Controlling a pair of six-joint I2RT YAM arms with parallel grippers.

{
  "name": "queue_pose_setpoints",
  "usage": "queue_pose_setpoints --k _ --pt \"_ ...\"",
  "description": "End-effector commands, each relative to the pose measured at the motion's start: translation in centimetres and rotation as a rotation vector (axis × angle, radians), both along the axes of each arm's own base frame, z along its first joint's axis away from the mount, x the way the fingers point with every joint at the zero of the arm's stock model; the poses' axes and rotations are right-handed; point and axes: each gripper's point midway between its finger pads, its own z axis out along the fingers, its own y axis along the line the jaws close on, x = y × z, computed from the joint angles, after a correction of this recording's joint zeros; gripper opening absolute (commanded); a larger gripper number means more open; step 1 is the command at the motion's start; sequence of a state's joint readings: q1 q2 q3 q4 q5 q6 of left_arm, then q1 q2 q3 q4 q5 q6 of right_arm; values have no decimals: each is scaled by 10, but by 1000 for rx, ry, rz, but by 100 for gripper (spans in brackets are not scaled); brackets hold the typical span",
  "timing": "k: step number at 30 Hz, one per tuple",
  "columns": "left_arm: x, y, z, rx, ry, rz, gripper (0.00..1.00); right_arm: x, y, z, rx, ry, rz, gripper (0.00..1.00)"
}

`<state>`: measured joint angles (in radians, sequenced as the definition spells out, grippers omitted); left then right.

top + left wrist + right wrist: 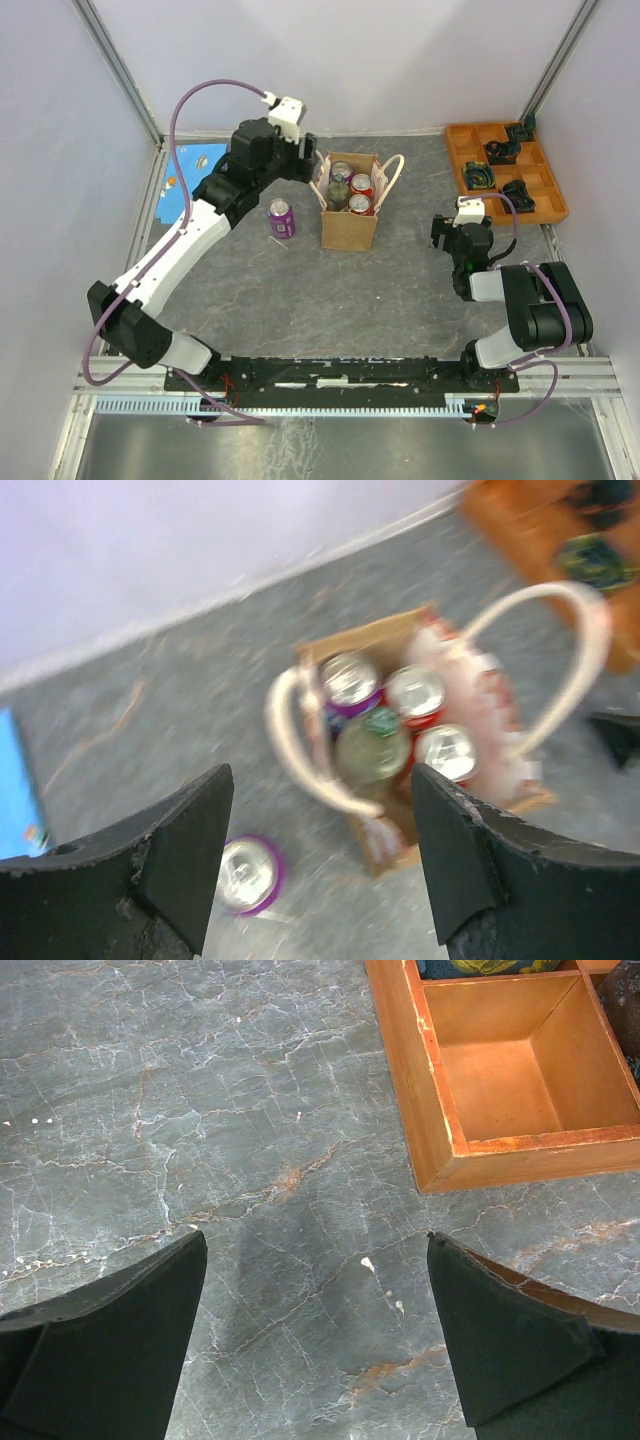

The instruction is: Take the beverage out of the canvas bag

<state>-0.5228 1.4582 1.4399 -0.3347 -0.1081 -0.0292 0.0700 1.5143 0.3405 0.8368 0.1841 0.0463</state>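
Observation:
The tan canvas bag (349, 226) stands upright mid-table with cream loop handles (393, 175). Inside are a purple can (341, 171), a green-topped bottle (339, 191) and two red cans (362, 184). One purple can (281, 218) stands on the table left of the bag. My left gripper (311, 160) hovers open and empty high above the table, left of the bag. The blurred left wrist view shows the bag (371, 640), its cans (372, 746) and the purple table can (247, 874) between my open fingers (180, 860). My right gripper (443, 232) is open and empty, low over the table right of the bag.
An orange compartment tray (545, 200) with dark items sits at the back right; its corner shows in the right wrist view (430, 1110). A blue sheet (190, 165) lies at the back left. White walls and metal frame rails enclose the table.

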Motion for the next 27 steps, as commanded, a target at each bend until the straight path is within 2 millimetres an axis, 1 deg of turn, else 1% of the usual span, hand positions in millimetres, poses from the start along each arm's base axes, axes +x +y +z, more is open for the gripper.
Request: queue_pose_setpoints --k 1,3,4,8,9,11,13,16,21,27 --pt "-25 -59 51 -19 -121 -275 78 12 -1 16 -10 -50 5 99" --pt "-28 -83 42 -30 -92 -364 77 12 -1 16 -9 -52 5 99" --pt "-27 -92 33 -22 -74 -389 76 12 0 17 -8 -53 5 99" --pt "-22 -122 -5 16 1 -462 74 12 -1 16 -8 -52 4 99" --pt "-20 -127 -14 20 17 -470 74 12 -1 16 -9 -51 4 99" --pt "-16 -133 -31 32 47 -476 74 12 -1 16 -8 -51 5 99" --pt "-14 -138 -43 35 71 -483 75 12 -1 16 -8 -52 4 99" --pt "-11 -141 -63 47 109 -482 77 12 0 16 -8 -52 5 99" --pt "-7 -143 -104 77 181 -472 82 12 -1 16 -8 -51 5 99" --pt "-5 -148 -132 100 220 -478 87 12 -1 16 -9 -51 5 99"
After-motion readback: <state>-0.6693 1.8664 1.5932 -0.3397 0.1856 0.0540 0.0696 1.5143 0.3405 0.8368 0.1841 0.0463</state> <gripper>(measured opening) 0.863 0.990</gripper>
